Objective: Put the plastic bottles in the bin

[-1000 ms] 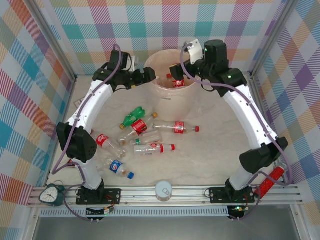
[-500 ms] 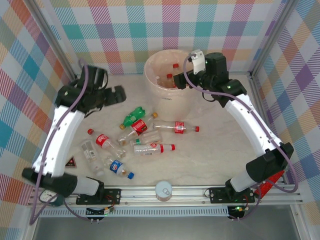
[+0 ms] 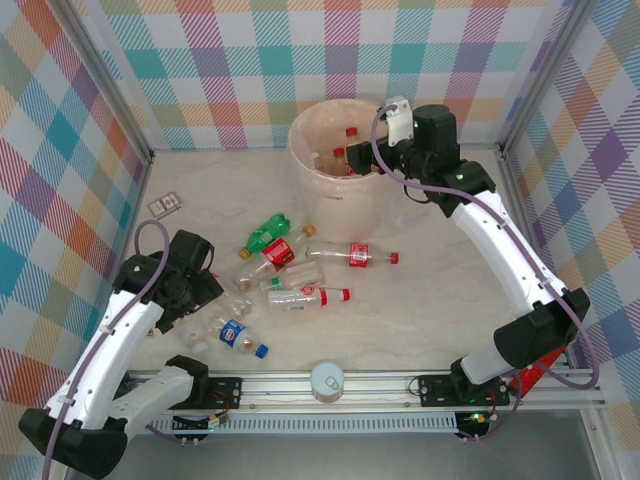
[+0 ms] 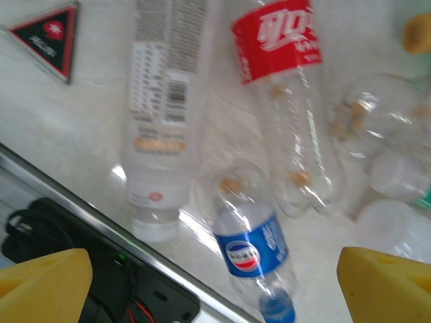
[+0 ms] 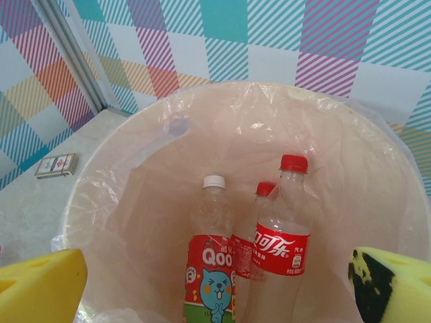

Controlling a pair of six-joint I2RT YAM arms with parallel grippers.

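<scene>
On the pale tabletop plastic bottles are lying near the bin, 3 inside. Left gripper, gaping near the blue-labelled bottle, is likely risking nudging crowded neighbours; right gripper is gaping too.

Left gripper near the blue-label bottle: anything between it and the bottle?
Nothing visible. In the left wrist view the left gripper is open near the blue-label bottle, which lies uncovered on the table. A clear white-label bottle and a red-label bottle lie close beside it, not over it.
</scene>
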